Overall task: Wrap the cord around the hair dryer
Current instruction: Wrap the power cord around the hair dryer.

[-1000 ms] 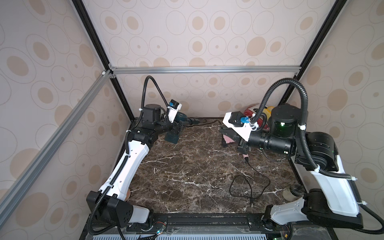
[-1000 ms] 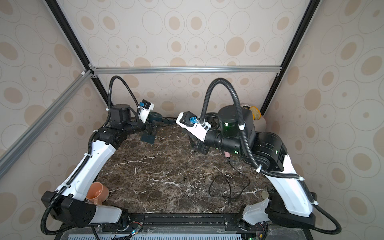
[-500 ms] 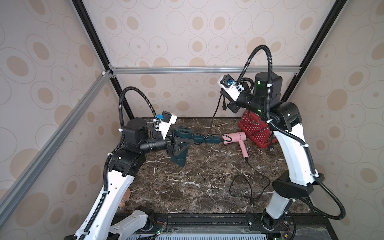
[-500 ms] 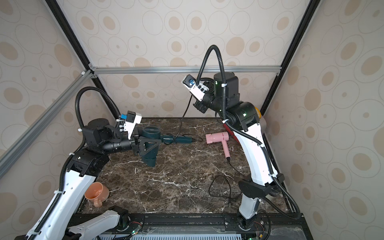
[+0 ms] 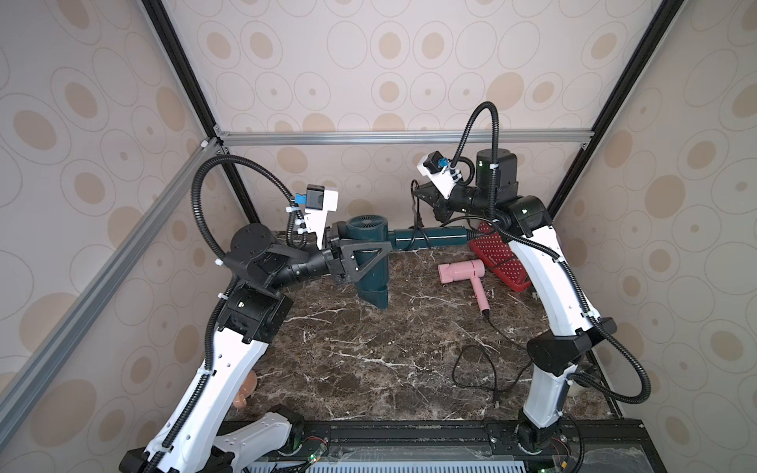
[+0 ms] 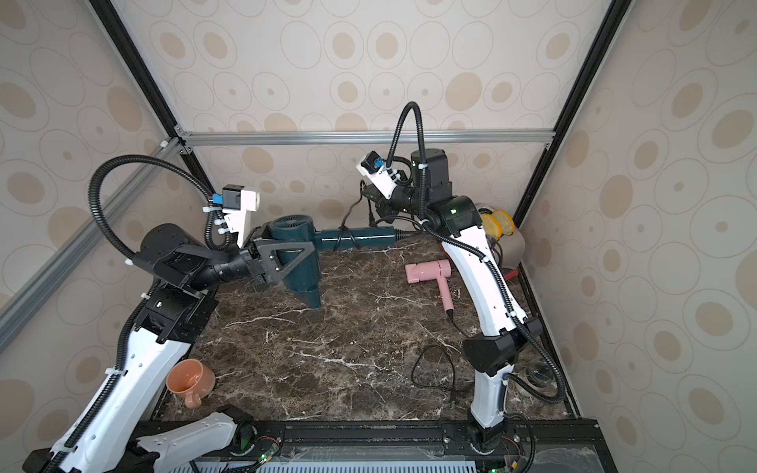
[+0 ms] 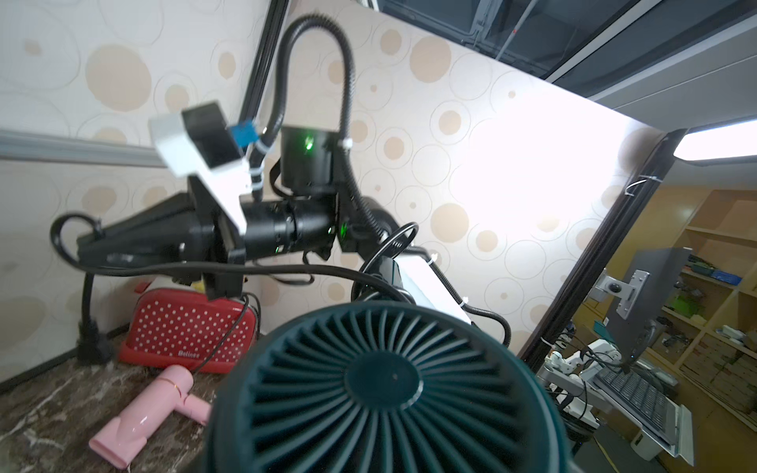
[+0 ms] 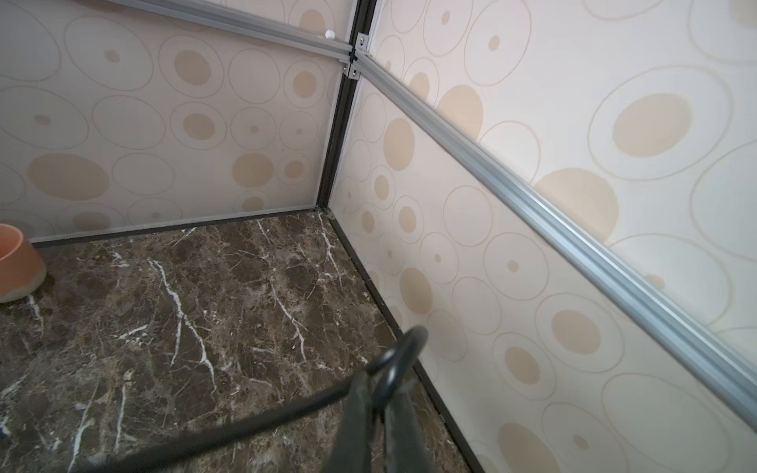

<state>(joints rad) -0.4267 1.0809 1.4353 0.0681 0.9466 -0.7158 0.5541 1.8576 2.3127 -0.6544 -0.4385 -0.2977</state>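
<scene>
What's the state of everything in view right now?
teal hair dryer, gripped by its body, nozzle down, handle level
cord, looped over the handle, free end pulled up
left claw, shut on teal hair dryer
right claw, shut on cord, above the handle
pink hair dryer, lying on table, untouched
toaster, standing at back
cup, on table, untouched

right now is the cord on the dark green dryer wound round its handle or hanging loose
Partly wound: the cord crosses the dryer handle in a loop, then rises to the right fingers pinching it.
</scene>
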